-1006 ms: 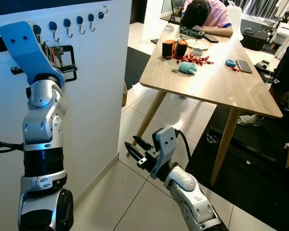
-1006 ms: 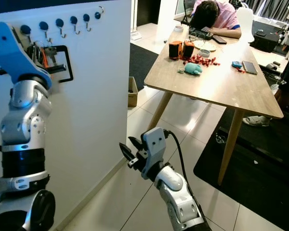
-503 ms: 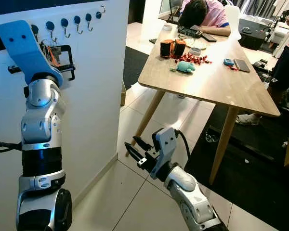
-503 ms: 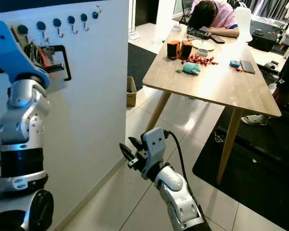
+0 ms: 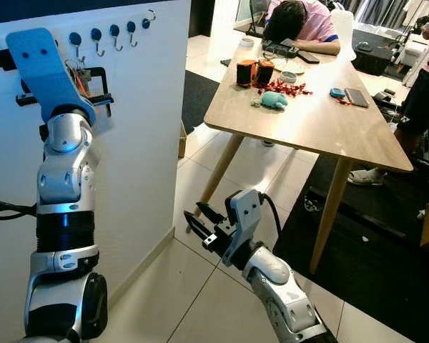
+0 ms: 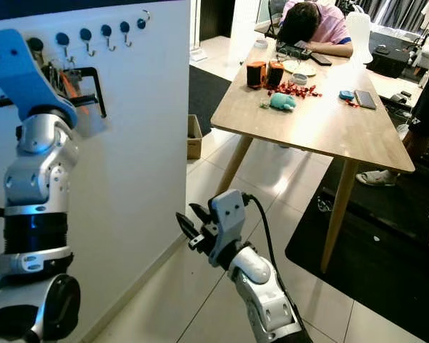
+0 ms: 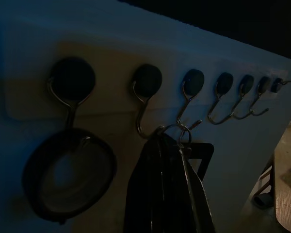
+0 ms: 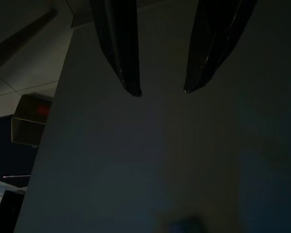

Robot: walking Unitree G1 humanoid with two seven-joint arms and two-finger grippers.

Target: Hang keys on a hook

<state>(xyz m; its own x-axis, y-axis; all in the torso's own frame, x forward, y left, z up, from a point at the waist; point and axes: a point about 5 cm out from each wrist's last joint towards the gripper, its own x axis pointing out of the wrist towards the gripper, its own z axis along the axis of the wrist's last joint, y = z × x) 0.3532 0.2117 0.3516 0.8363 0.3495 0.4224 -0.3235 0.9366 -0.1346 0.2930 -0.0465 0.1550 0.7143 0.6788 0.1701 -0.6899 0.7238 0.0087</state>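
up at the white wall [image 5: 143, 128], the left gripper [image 7: 167, 160] is raised to the row of hooks [image 7: 218, 104], its fingers [image 7: 150, 194] pressed together on the keys [image 7: 184, 138]. in the left wrist view the key ring sits right at the upturned tip of the third hook [image 7: 186, 109], touching or very nearly so; it is too dark to tell whether the ring is actually over the tip or only beside it. another ring-shaped thing [image 7: 68, 174] already hangs from the first hook. from the head, orange and dark bits of the keys show just behind the blue wrist [image 5: 39, 68], against the wall.

the right gripper [image 5: 204, 229] hangs low over the tiled floor, fingers spread, holding nothing.

the risk, as i judge it, lies in letting go too early. if the ring is only resting against the tip, opening the fingers would drop the keys down the wall to the floor. pushing further could also nudge the hook sideways or scrape the fingers on the wall, since the ring is small and the hook tip is short. a slight lift and then a lowering over the tip looks needed first. behind, a person [image 5: 300, 21] rests on the table [image 5: 322, 128], well apart from all this.
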